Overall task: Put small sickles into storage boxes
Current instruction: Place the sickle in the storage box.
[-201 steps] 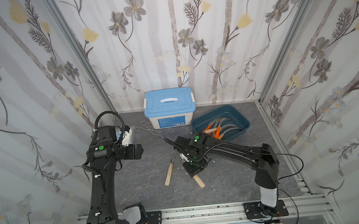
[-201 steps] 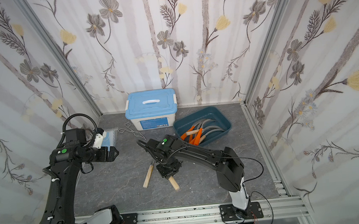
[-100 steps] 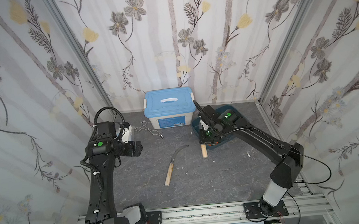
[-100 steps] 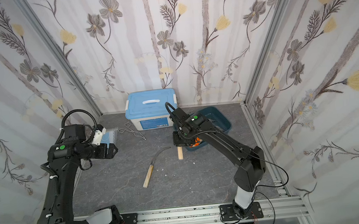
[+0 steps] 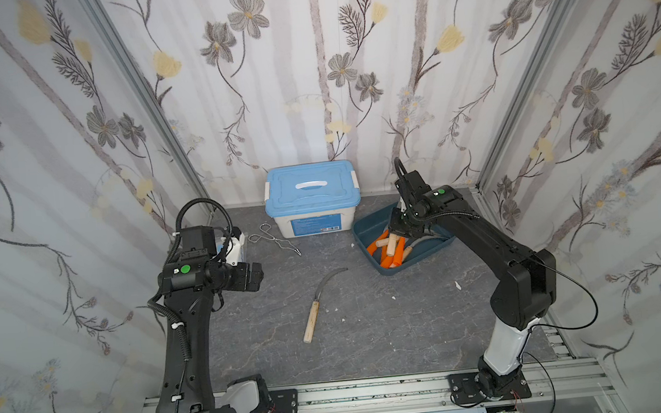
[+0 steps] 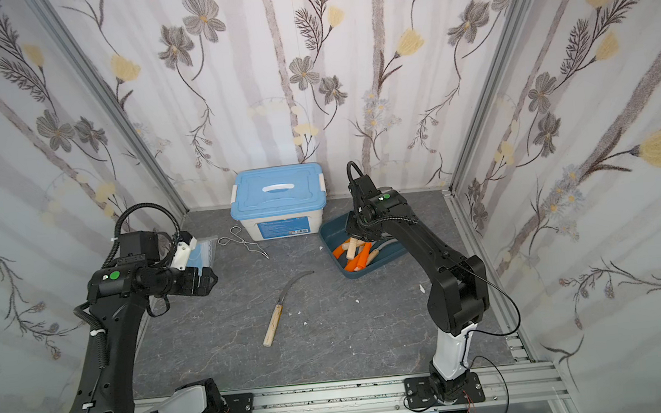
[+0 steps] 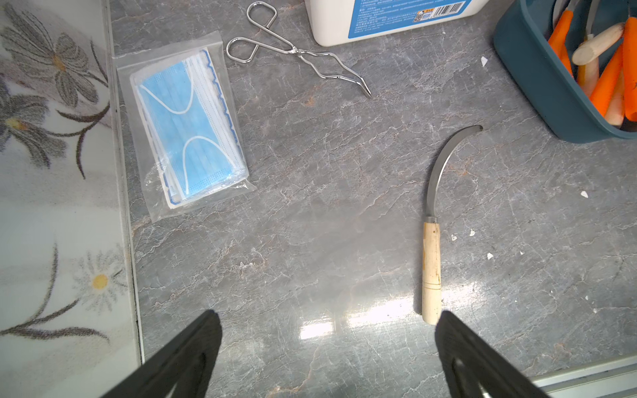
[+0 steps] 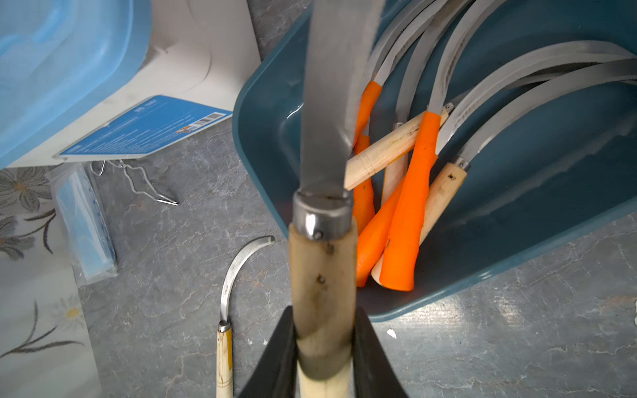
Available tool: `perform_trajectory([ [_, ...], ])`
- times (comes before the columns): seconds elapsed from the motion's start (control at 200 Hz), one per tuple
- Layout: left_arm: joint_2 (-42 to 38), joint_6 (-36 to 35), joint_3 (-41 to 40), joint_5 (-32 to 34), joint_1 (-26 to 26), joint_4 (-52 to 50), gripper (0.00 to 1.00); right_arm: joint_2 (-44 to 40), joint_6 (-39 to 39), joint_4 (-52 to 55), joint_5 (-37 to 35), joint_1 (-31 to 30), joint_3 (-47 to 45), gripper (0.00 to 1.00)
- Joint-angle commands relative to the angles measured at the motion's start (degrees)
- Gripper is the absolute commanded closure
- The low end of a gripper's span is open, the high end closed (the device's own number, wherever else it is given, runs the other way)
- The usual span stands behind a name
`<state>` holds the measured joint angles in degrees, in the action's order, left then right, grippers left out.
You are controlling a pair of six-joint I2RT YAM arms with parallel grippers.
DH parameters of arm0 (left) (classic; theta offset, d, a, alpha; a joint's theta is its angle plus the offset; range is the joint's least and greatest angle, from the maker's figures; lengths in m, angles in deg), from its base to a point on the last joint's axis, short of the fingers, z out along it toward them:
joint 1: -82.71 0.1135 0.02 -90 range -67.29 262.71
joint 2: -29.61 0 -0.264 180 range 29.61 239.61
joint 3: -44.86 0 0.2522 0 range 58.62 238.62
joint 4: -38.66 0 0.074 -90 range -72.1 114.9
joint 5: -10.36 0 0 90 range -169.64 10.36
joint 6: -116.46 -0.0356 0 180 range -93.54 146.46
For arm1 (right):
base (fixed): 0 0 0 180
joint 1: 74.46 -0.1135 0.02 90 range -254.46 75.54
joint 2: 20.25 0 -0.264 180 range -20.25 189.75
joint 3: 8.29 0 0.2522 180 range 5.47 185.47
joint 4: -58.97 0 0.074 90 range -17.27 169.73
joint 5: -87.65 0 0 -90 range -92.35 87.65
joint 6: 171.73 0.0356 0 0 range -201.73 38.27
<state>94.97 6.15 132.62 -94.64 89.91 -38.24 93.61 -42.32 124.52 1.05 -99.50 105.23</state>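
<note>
My right gripper (image 8: 324, 312) is shut on the pale wooden handle of a small sickle (image 8: 322, 262), its grey blade pointing out over the dark teal storage box (image 8: 265, 138). In both top views that gripper (image 5: 398, 232) hangs over the box's (image 5: 419, 261) left end. Several sickles (image 8: 410, 213) with orange and wooden handles lie inside. Another wooden-handled sickle (image 5: 315, 305) (image 7: 431, 262) lies loose mid-table. My left gripper (image 7: 327, 315) is open and empty, hovering at the table's left side (image 5: 255, 275), with this sickle's handle end near one finger.
A white box with a light blue lid (image 5: 311, 197) stands at the back, just left of the teal box. Wire tongs (image 5: 276, 241) lie in front of its left corner. A bagged pack of blue masks (image 7: 186, 127) lies by the left wall.
My right arm lifted a wooden-handled sickle from the table's middle and carried it back and right over the teal box. The left arm barely moved.
</note>
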Motion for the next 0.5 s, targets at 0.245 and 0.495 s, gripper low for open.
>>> perform_trajectory([
  [0.245, -3.1, -1.0, -3.0, 1.5, -1.1, -1.3, 0.0, 6.2, -1.7, -4.2, 0.8, 2.6, 1.9, 0.91],
  [0.495, -4.3, -1.5, -4.0, 2.7, -1.5, -2.0, 0.0, 10.4, -2.7, -4.3, 2.1, 3.3, 2.3, 0.91],
])
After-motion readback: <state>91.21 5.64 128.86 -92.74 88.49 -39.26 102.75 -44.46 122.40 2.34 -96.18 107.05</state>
